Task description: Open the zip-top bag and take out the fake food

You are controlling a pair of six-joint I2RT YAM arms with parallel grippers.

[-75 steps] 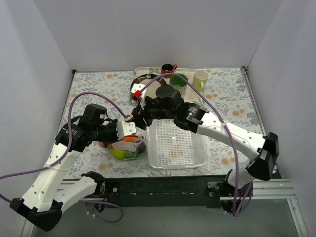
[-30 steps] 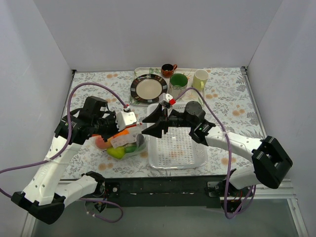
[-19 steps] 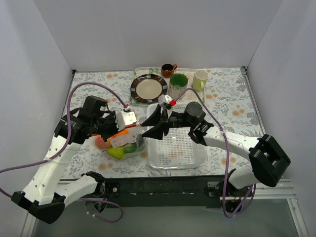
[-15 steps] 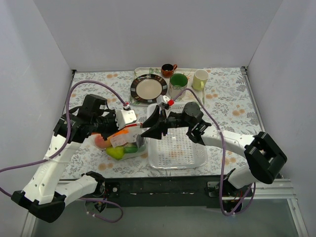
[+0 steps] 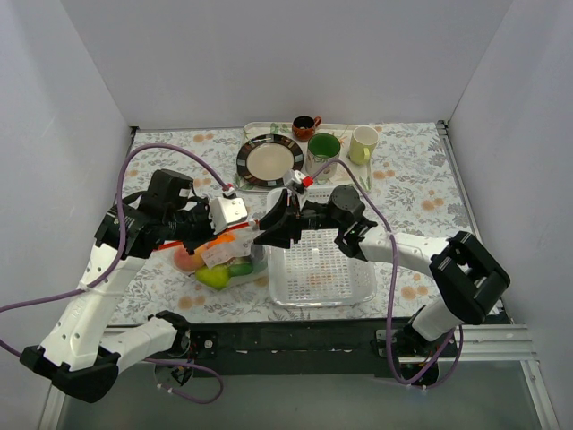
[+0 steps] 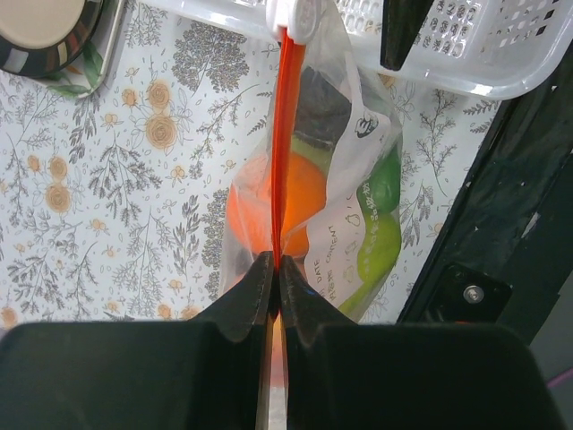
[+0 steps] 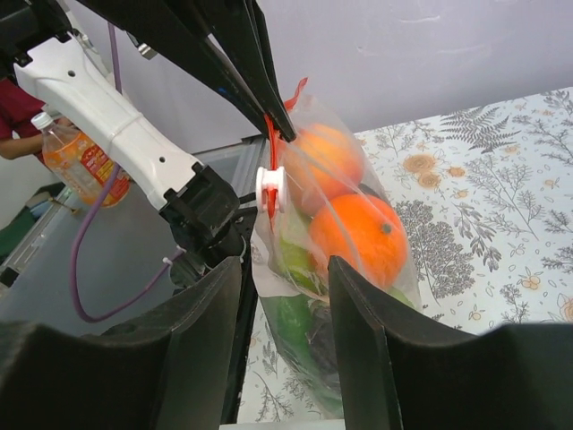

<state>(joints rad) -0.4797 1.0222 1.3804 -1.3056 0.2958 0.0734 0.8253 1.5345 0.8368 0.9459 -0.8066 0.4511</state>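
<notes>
The zip-top bag (image 5: 228, 260) hangs by its orange-red zip strip (image 6: 285, 134), which my left gripper (image 5: 209, 240) pinches near its middle; its jaws are shut on the strip in the left wrist view (image 6: 276, 269). Inside the bag are the fake food pieces: an orange (image 6: 300, 202), green pieces (image 6: 383, 179) and a dark piece (image 6: 320, 106). The white slider (image 7: 271, 190) sits at the strip's far end. My right gripper (image 5: 262, 231) is open, its fingers (image 7: 204, 349) near the slider end of the strip, by the bag's top. An orange (image 7: 360, 235) and a green piece (image 7: 295, 324) show there.
A white lattice basket (image 5: 360, 288) lies right of the bag, under my right arm. At the back a tray holds a striped plate (image 5: 269, 159), a green cup (image 5: 324, 145), a pale yellow mug (image 5: 363, 143) and a dark red mug (image 5: 305, 124). The table's near edge lies just below the bag.
My left gripper has lifted the bag by its strip. My right arm swung down from above and moved slightly right, bringing its open fingers up to the bag's slider end.
</notes>
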